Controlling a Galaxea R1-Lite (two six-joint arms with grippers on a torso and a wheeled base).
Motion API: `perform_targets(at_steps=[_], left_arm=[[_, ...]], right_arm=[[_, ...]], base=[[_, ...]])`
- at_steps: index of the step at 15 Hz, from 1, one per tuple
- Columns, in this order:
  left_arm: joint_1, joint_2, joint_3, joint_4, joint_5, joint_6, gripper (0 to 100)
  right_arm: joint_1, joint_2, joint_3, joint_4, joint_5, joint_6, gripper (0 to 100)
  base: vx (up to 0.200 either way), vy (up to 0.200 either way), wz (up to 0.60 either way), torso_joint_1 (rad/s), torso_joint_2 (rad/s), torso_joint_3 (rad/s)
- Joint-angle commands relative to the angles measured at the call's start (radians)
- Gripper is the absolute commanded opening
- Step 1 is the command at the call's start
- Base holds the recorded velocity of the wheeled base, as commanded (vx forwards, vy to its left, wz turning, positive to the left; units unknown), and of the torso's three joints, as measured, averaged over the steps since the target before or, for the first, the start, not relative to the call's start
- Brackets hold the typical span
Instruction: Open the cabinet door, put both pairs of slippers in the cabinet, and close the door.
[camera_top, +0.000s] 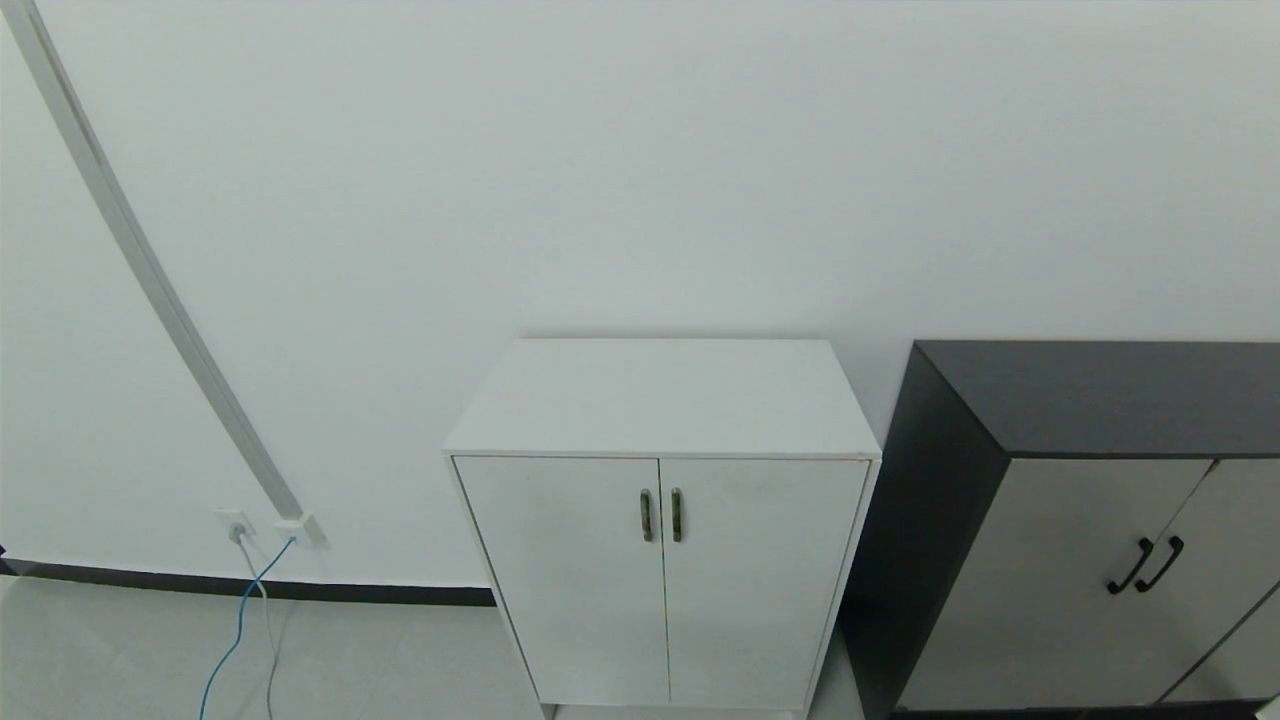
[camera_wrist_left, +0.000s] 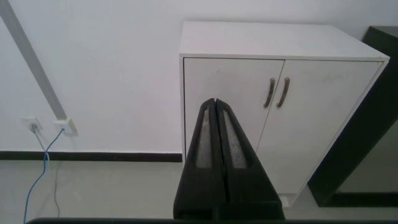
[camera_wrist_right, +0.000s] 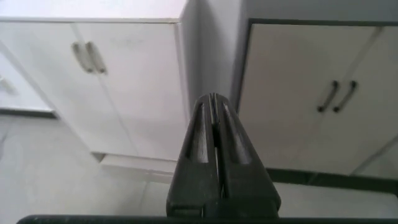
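A white two-door cabinet (camera_top: 662, 560) stands against the wall, both doors closed, with two vertical metal handles (camera_top: 661, 515) at the middle seam. In the left wrist view my left gripper (camera_wrist_left: 215, 102) is shut with nothing in it, held some way in front of the white cabinet (camera_wrist_left: 280, 112) and apart from it. In the right wrist view my right gripper (camera_wrist_right: 213, 98) is shut and empty, facing the gap between the white cabinet (camera_wrist_right: 112, 81) and the dark one.
A black cabinet (camera_top: 1090, 520) with pale doors and black handles stands just right of the white one. On the left wall are a socket (camera_top: 235, 525) with a blue cable (camera_top: 240, 630) trailing onto the floor, and a slanted cable duct (camera_top: 150, 270).
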Motion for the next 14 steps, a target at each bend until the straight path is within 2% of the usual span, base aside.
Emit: perform_targets(at_steps=[1,6,8,14], left_arm=[[0.000,0.000,0.000,0.000,0.000,0.000,0],[0.000,0.000,0.000,0.000,0.000,0.003,0],[0.000,0.000,0.000,0.001,0.000,0.004,0],[0.000,0.000,0.000,0.000,0.000,0.004,0]], right_arm=[[-0.043,-0.026,0.000,0.000,0.000,0.000,0],[-0.057,-0.131,0.002,-0.003,-0.001,0.010,0],[-0.055,-0.131,0.002,-0.005,0.000,0.065,0],[-0.052,-0.132,0.002,-0.005,0.002,0.059,0]], base=[[0.000,0.000,0.00,0.000,0.00,0.000],[0.000,0.000,0.00,0.000,0.00,0.000],[0.000,0.000,0.00,0.000,0.00,0.000],[0.000,0.000,0.00,0.000,0.00,0.000]])
